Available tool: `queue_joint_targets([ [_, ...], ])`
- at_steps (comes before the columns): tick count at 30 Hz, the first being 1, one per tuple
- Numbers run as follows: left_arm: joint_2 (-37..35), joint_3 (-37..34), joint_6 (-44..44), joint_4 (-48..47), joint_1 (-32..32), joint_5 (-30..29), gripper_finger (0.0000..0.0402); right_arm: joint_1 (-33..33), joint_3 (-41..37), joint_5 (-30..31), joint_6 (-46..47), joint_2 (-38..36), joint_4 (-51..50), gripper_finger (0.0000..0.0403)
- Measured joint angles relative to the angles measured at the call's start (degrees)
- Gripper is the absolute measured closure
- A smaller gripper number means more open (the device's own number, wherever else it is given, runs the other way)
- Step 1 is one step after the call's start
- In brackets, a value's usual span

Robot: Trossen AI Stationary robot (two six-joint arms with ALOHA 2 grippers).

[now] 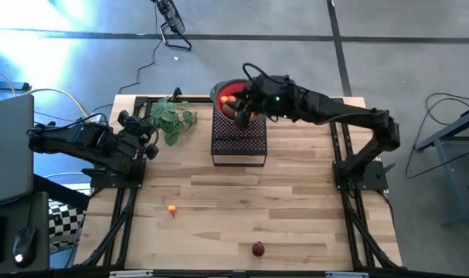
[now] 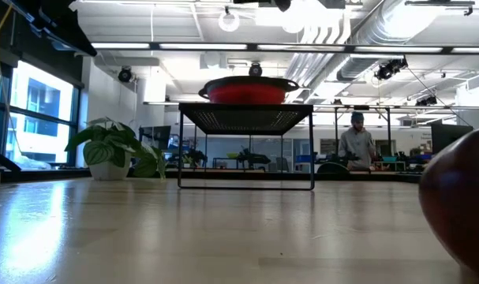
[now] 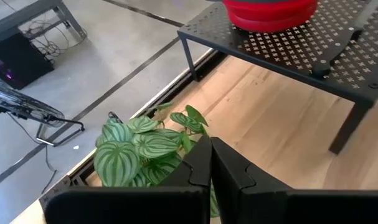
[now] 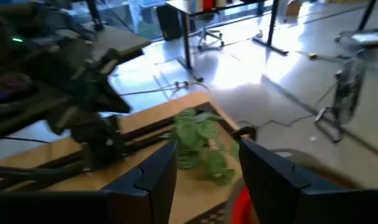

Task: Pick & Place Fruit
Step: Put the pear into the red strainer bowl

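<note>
Right gripper sits over the red bowl at upper centre of the high view, arm reaching in from the right side of the table. Something dark brown is at its fingertips right over the bowl; can't tell whether it's pinched or already loose. In the right wrist view the fingers stand apart with a clear gap between them, nothing visible in that gap, a sliver of red bowl at the bottom edge.

Bowl rests on the black perforated stand, at its far end. Orange and reddish fruit pieces show inside the bowl next to the gripper. In the low view the bowl sits on top of the stand, centre frame.

Fruit still on the table: small orange piece lower left of centre, dark red ball near the bottom edge, centre. They are well apart. The dark red ball fills the right edge of the low view, close to the lens.

Left gripper parked at the left side of the table, just beside the green leafy plant. Fingers pressed together in the left wrist view, holding nothing.

A person stands in the room behind, right of the stand in the low view.
</note>
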Motion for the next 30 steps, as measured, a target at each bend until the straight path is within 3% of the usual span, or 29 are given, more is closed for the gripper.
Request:
queue_joint_targets([
  [12, 0.0, 0.0, -1.9, 0.0, 0.0, 12.7, 0.0402, 5.3, 0.0, 0.0, 18.0, 0.1, -11.1, 0.0269],
  [18, 0.0, 0.0, -2.0, 0.0, 0.0, 17.5, 0.0402, 9.8, 0.0, 0.7, 23.1, 0.1, -11.8, 0.03],
  [30, 0.0, 0.0, -3.3, 0.5, 0.0, 22.4, 0.0402, 21.4, -0.7, 15.7, 34.4, 0.2, -17.6, 0.0368],
])
